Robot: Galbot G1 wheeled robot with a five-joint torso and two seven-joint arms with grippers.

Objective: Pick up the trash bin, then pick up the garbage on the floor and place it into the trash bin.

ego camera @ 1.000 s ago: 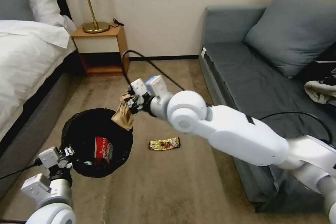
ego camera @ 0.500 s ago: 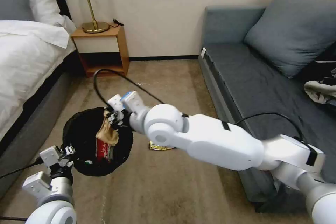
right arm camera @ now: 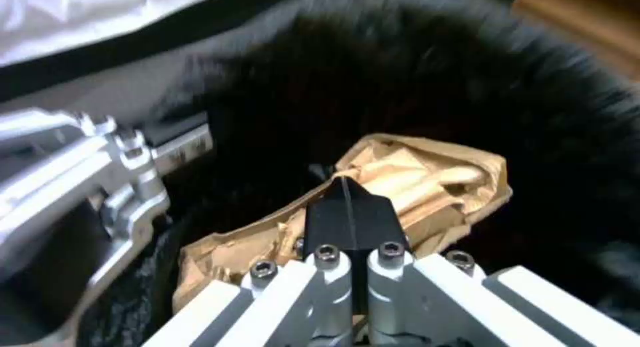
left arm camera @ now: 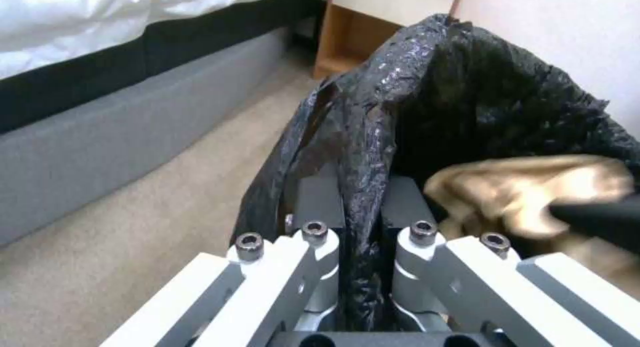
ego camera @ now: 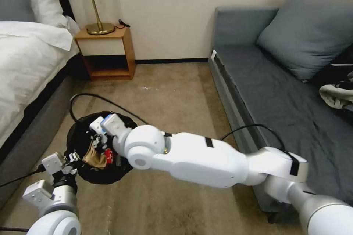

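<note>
Both hands closed: right hand [right arm camera: 347, 207] pinching brown paper [right arm camera: 427, 182], left hand [left arm camera: 353, 207] clamping bin [left arm camera: 480, 97] liner.

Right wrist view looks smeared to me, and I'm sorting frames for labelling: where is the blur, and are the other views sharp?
Right wrist view: the trash bin liner is streaked, while the right tool and crumpled brown paper stay fairly crisp. Left wrist view: the liner shows glossy highlights and the paper is soft. Head view: evenly lit, sharp.
</note>
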